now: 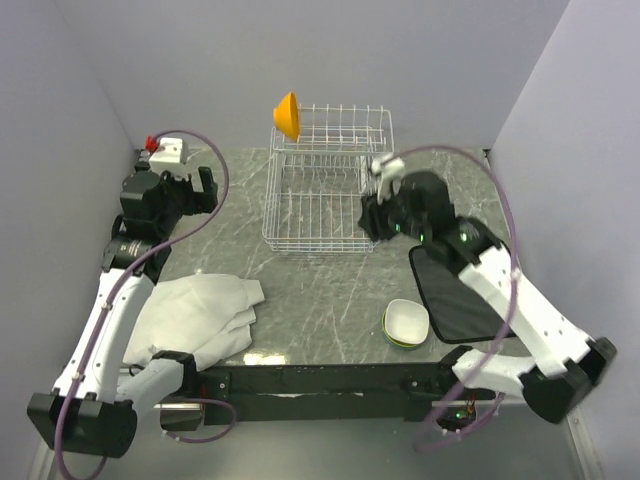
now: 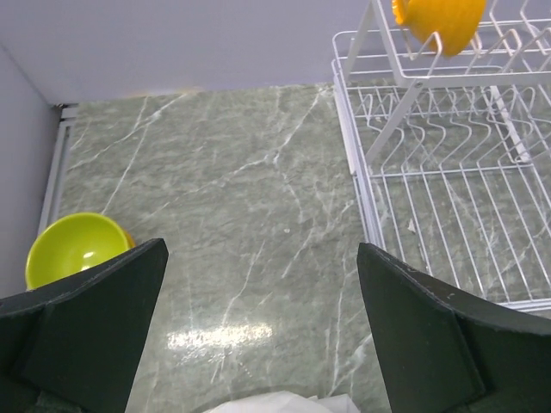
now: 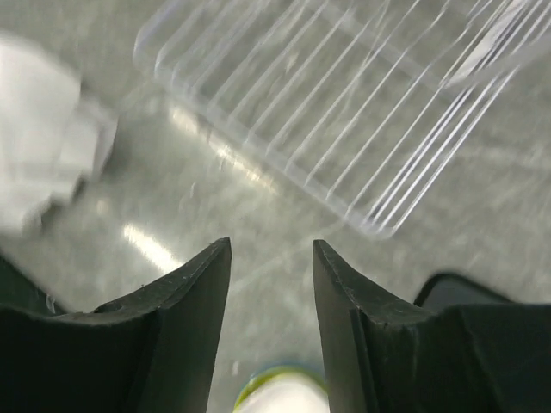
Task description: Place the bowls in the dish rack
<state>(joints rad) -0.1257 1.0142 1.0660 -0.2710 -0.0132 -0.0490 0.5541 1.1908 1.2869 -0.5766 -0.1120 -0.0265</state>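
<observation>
The white wire dish rack (image 1: pixel 318 195) stands at the middle back of the table. One orange bowl (image 1: pixel 287 115) leans on edge at the left end of its raised tier and also shows in the left wrist view (image 2: pixel 439 21). A stack of bowls (image 1: pixel 406 323), white inside with a lime rim, sits at the front right. A lime bowl (image 2: pixel 73 249) shows at the far left of the left wrist view, with an orange edge under it. My left gripper (image 1: pixel 200 188) is open and empty, left of the rack. My right gripper (image 1: pixel 369 217) is open and empty at the rack's front right corner.
A crumpled white cloth (image 1: pixel 200 315) lies at the front left. A black mat (image 1: pixel 455 295) lies at the right under my right arm. A white camera mount with a red part (image 1: pixel 165 150) sits on top of my left gripper. Grey walls close in on three sides.
</observation>
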